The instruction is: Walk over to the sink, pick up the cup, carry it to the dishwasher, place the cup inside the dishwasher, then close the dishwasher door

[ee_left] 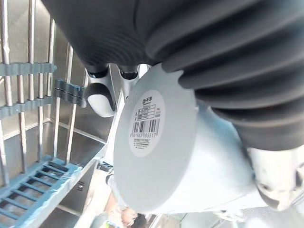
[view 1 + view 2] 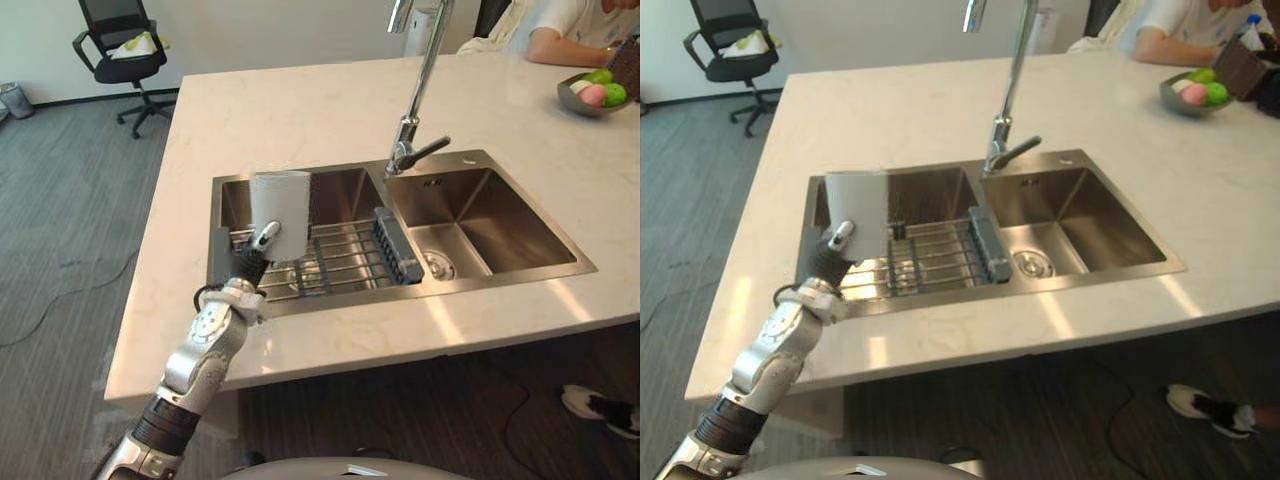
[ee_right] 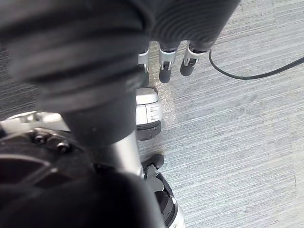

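My left hand (image 2: 250, 262) is shut on a white cup (image 2: 282, 212), holding it upright just above the left basin of the steel double sink (image 2: 400, 300). In the left wrist view the cup's flat bottom (image 1: 156, 152) with its barcode label faces the camera, and fingers (image 1: 102, 95) curl round its side. The wire rack (image 2: 340, 260) lies in the basin under and to the right of the cup. My right hand (image 3: 164, 66) hangs over the grey floor with relaxed fingers and holds nothing.
A tall faucet (image 2: 415, 100) rises behind the divider between the basins. A fruit bowl (image 2: 595, 95) and a seated person's arm (image 2: 560, 40) are at the counter's far right. An office chair (image 2: 125, 50) stands far left; a person's shoe (image 2: 600, 405) shows lower right.
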